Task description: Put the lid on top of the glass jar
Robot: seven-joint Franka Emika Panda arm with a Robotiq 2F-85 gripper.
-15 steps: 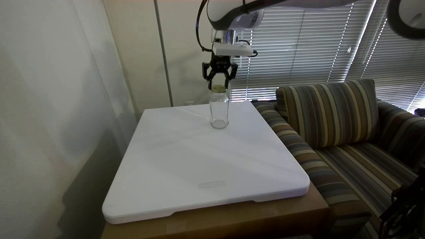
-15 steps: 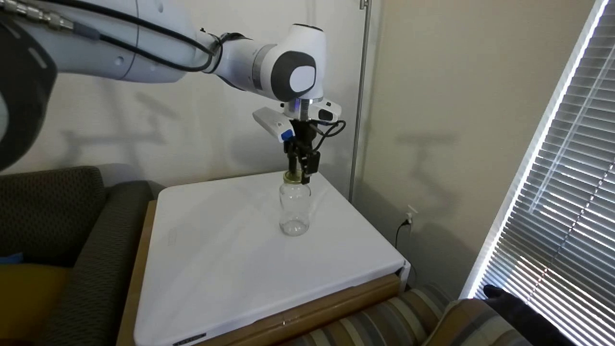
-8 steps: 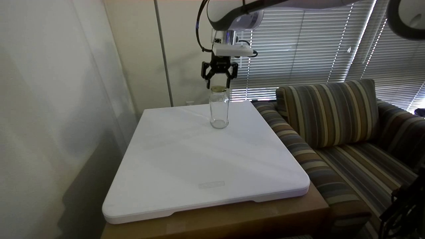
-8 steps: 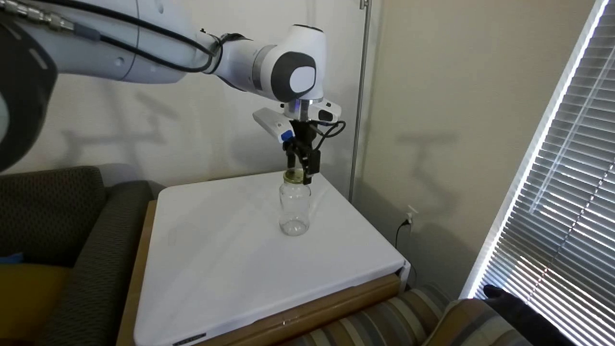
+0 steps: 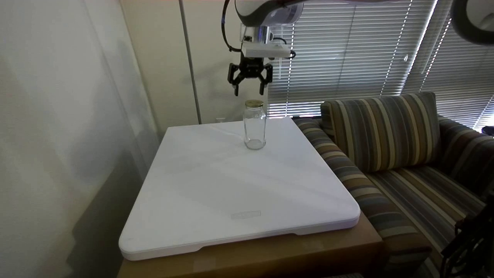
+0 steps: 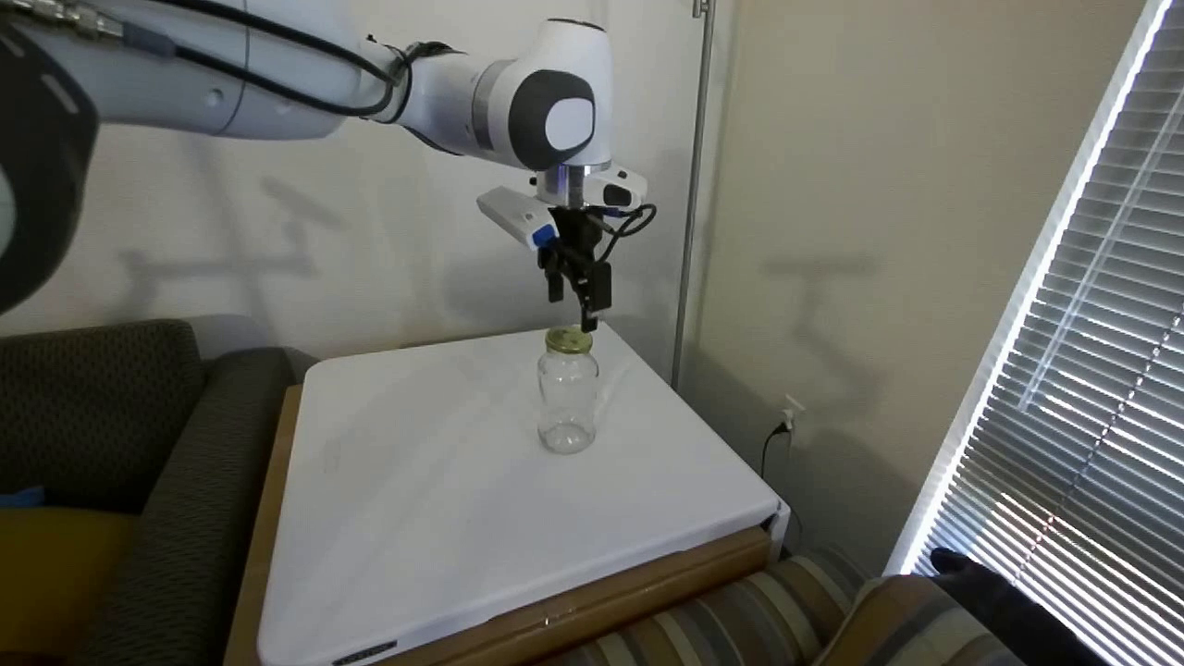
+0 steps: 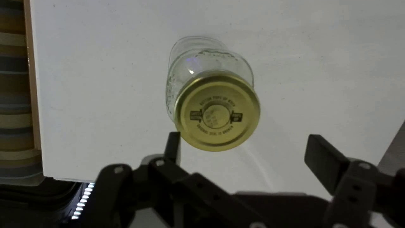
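Observation:
The glass jar stands upright near the far end of the white board in an exterior view. On its mouth sits the gold-olive lid, which looks level in both exterior views. Seen from above in the wrist view, the round lid covers the jar's mouth, and the clear glass jar shows behind it. My gripper is open just above the lid, with a visible gap between fingertips and lid. Nothing is between the fingers. In the wrist view the lid lies closer to the left finger.
The white board rests on a brown box. A striped armchair adjoins one side of it. Walls and a metal pole stand close behind the gripper, and window blinds hang farther off.
The fingers have spread apart from around the lid. The gripper has then risen above it and shifted slightly sideways. Lid and jar have stayed in place.

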